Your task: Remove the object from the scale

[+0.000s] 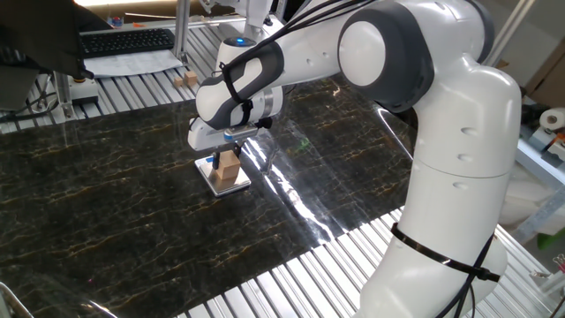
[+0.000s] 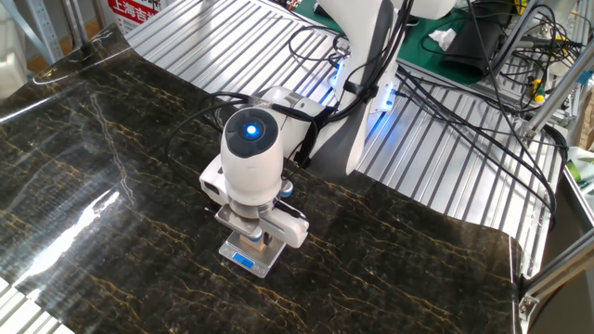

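Observation:
The light-brown wooden cube [image 1: 229,165] stands on the scale [image 1: 231,185], a thin white-silver square plate on the dark marble tabletop. My gripper [image 1: 228,162] points straight down over it, and its fingers are still open around the cube. The cube still rests on the plate. In the other fixed view the gripper [image 2: 264,244] hides most of the cube [image 2: 267,244], so only a tan sliver shows. The scale [image 2: 263,265] shows there with its blue mark at the near edge.
A second tan wooden block [image 1: 186,79] lies on the ribbed metal surface beyond the marble mat [image 1: 106,194]. A keyboard [image 1: 128,40] is behind it. Cables [image 2: 464,121] trail over the ribbed metal by the arm's base.

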### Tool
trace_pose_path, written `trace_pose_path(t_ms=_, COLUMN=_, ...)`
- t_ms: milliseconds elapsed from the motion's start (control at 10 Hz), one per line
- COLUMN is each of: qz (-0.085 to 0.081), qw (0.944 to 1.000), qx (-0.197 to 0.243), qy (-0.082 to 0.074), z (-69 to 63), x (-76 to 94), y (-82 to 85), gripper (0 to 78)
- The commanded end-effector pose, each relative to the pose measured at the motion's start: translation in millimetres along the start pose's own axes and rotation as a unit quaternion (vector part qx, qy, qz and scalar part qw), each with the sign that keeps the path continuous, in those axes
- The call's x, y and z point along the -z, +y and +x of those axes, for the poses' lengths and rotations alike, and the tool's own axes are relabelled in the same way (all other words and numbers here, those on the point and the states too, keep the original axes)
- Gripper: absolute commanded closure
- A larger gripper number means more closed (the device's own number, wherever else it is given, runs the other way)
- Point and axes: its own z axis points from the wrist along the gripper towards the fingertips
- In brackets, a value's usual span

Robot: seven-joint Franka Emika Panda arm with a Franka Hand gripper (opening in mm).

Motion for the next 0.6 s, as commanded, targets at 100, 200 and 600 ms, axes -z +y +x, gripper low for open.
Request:
trace_pose_path(t_ms=100, qz=0.0, qw=1.0, qx=0.001, qy=0.0, z=-0.8, x=1.3, y=-0.2, gripper=75.9)
trace_pose_path(t_ms=200, qz=0.0, qw=1.0, qx=0.001, qy=0.0, z=-0.8, x=1.3, y=-0.2, gripper=75.9)
trace_pose_path(t_ms=600, qz=0.005, qw=0.9998, qx=-0.007, qy=0.016, z=6.8, x=17.3, y=10.0, gripper=75.9)
